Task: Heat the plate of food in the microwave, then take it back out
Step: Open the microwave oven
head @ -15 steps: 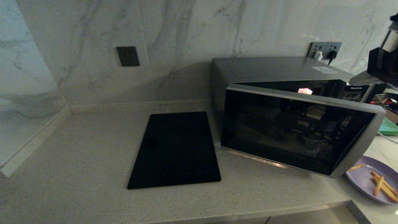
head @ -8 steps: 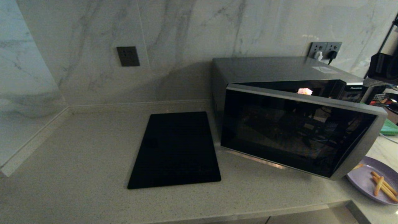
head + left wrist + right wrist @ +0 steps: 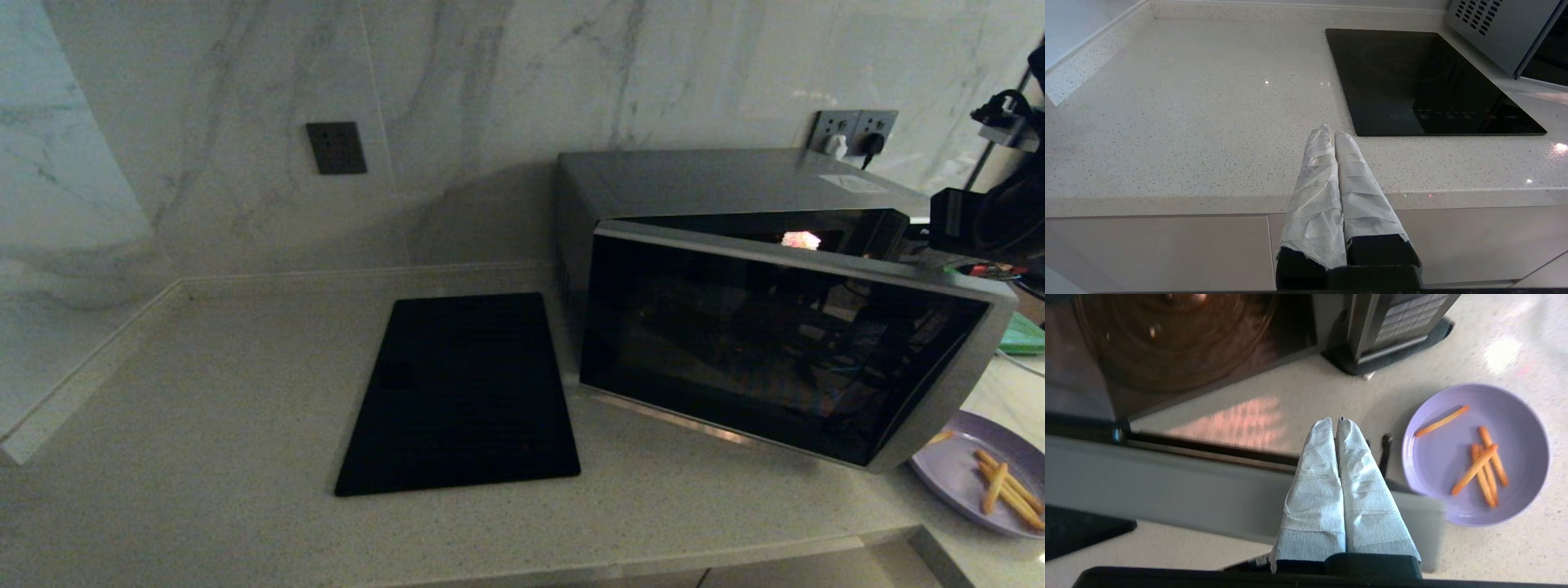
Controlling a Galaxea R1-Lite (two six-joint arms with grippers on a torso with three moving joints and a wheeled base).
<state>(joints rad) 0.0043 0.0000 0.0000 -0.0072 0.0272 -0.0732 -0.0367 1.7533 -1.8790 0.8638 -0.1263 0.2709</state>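
Note:
The black and silver microwave [image 3: 702, 184] stands at the back right of the counter with its dark glass door [image 3: 775, 343] swung partly open. The lilac plate of fries [image 3: 976, 482] lies on the counter just right of the door's free edge, and the right wrist view looks down on this plate [image 3: 1474, 455]. My right gripper [image 3: 1334, 420] hangs shut and empty above the door's top edge [image 3: 1167, 477], left of the plate, with the glass turntable [image 3: 1171, 335] visible inside. My left gripper [image 3: 1331, 131] is shut and empty, parked at the counter's front edge.
A flat black glass cooktop [image 3: 461, 392] lies left of the microwave. Wall sockets with plugs [image 3: 853, 131] sit behind it. Something green [image 3: 1020, 331] lies at the far right. The counter's front edge [image 3: 653, 559] runs close below the door.
The right arm has shifted at the upper right of the head view, dropping lower over the microwave's right end. The door swung slightly further open between the earliest frame and now.

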